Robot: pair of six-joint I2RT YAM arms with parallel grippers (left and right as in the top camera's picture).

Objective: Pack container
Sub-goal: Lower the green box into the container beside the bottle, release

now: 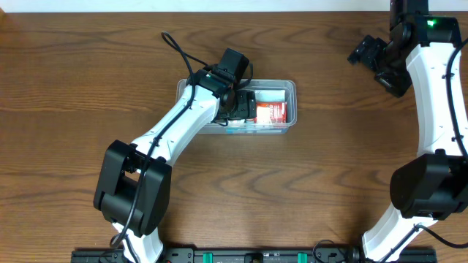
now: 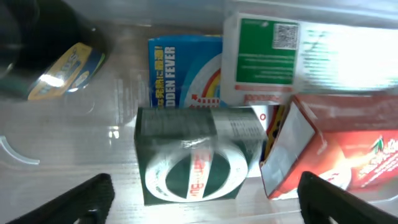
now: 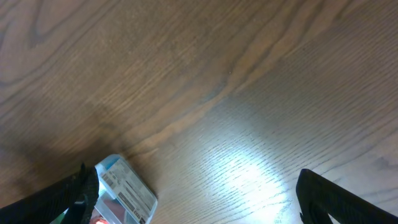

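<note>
The clear plastic container (image 1: pixel 292 102) sits just toward 12 o'clock of the middle of the wooden surface (image 1: pixel 73 88), its long sides running 9 to 3 o'clock. The left arm reaches in from 7 o'clock, and the left pincer (image 1: pixel 241 107) is lowered into the tub.

The left wrist view shows this pincer (image 2: pixel 205 199) spread wide and holding nothing, with one dark finger (image 2: pixel 87 196) on each side of a grey-green box (image 2: pixel 186 155) lying on the tub floor. Beside that box at 3 o'clock leans a red box (image 2: pixel 348 155). A blue box (image 2: pixel 180 68) and a green-and-white box (image 2: pixel 267 56) lie toward 12 o'clock, and a dark bottle (image 2: pixel 37 50) with a yellow-and-blue label rests at 10 o'clock.

The right pincer (image 1: pixel 373 58) hangs well apart from the tub, at 2 o'clock of the surface. In its own view, the right pincer (image 3: pixel 199 205) is also spread wide and empty, over bare wood.
</note>
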